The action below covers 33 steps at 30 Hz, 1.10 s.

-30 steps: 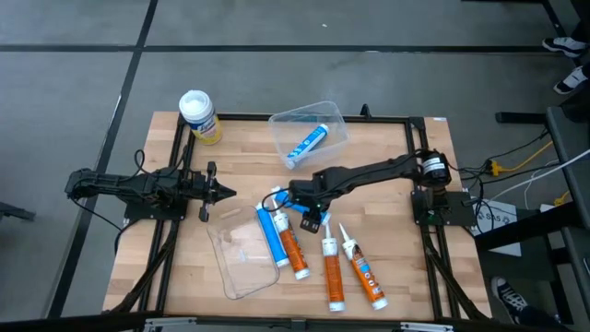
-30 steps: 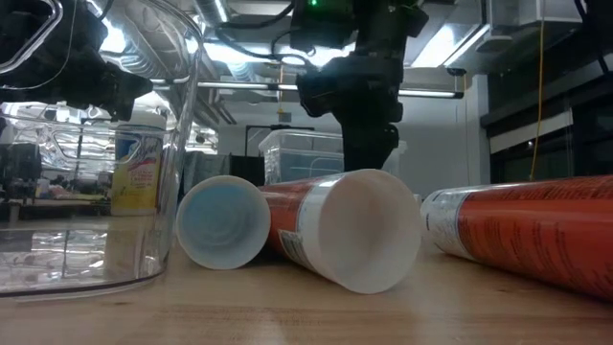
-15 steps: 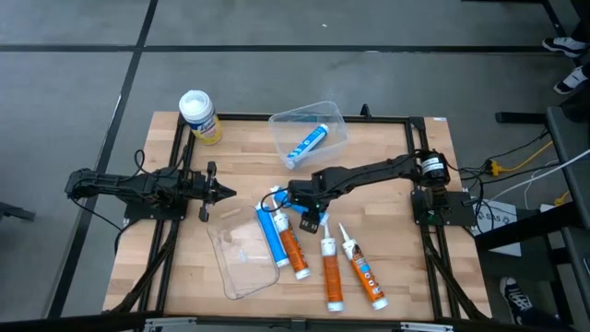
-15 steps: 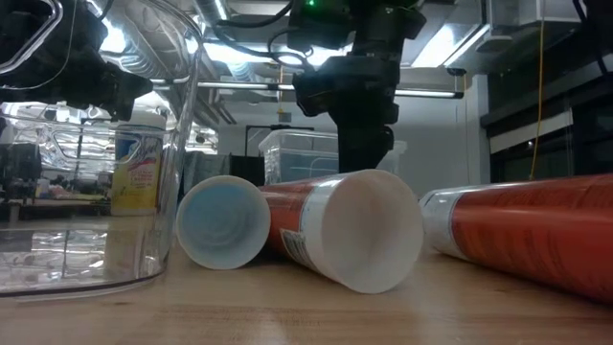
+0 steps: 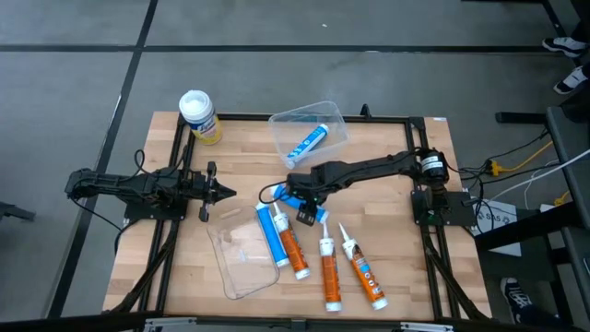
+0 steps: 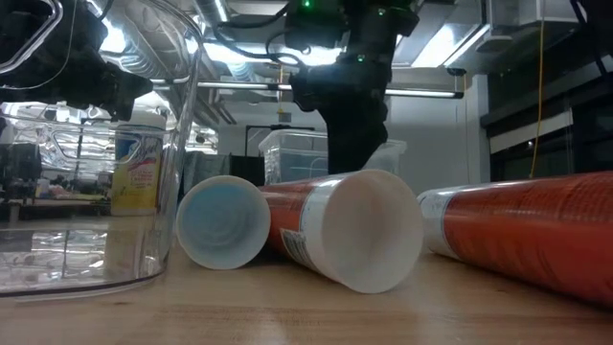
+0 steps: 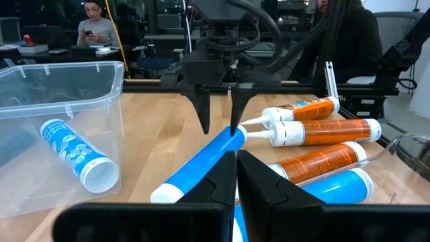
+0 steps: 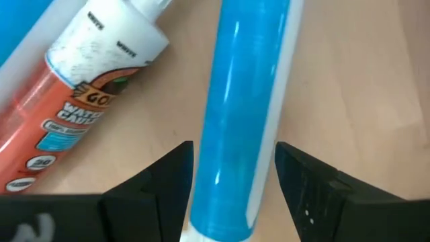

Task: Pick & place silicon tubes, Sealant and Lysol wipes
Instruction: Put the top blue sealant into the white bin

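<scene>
One blue tube (image 5: 307, 141) is binned in the far container (image 5: 334, 120); a second (image 5: 291, 202) is straddled by the open right end effector (image 5: 301, 205), ungripped; five tubes, Lysol wipes (image 5: 199, 116) remain, left end effector (image 5: 224, 192) closed, empty.

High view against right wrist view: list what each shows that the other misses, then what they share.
Only the high view shows the Lysol wipes at the table's far left corner, the clear bin holding a blue tube, and the left gripper, shut and idle. Only the right wrist view shows the right gripper's fingers straddling the blue tube. Both show that tube beside an orange tube.
</scene>
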Each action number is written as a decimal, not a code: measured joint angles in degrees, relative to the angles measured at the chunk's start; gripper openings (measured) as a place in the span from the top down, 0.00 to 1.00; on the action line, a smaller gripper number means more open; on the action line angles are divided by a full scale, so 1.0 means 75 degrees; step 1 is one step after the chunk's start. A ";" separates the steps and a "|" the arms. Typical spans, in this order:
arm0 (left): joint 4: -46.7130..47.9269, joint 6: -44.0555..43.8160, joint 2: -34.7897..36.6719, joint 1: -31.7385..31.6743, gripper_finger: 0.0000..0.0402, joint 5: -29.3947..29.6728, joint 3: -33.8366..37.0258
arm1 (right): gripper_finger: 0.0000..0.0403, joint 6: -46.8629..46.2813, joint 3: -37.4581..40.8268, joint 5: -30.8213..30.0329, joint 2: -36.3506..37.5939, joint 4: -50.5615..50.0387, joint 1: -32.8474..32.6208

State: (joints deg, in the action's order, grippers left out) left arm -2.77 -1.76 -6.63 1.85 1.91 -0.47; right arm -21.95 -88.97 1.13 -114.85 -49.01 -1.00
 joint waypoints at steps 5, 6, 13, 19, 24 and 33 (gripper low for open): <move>-0.0002 0.0003 0.0000 -0.0003 0.97 0.0000 0.0000 | 0.48 0.0002 0.0024 -0.0011 -0.0181 0.0036 0.0012; -0.0002 0.0003 0.0000 0.0000 0.97 0.0000 -0.0003 | 0.48 0.0008 0.0024 -0.0009 -0.0230 0.0077 0.0011; 0.0001 0.0001 0.0000 0.0000 0.98 0.0000 -0.0001 | 0.47 0.0014 0.0021 0.0006 -0.0502 0.0289 0.0006; 0.0001 0.0001 0.0000 -0.0002 0.97 0.0000 -0.0001 | 0.47 0.0129 0.0006 0.0061 -0.0582 0.0383 0.0006; -0.0002 0.0003 -0.0001 0.0000 0.97 0.0001 -0.0001 | 0.47 0.0157 -0.0003 0.0070 -0.0778 0.0402 0.0003; -0.0002 0.0002 0.0000 0.0000 0.97 0.0000 0.0000 | 0.46 0.0299 -0.0023 0.0254 -0.1014 0.0766 -0.0003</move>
State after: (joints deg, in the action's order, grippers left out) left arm -2.78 -1.74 -6.63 1.85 1.91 -0.47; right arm -19.71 -89.14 3.03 -122.45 -43.27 -1.02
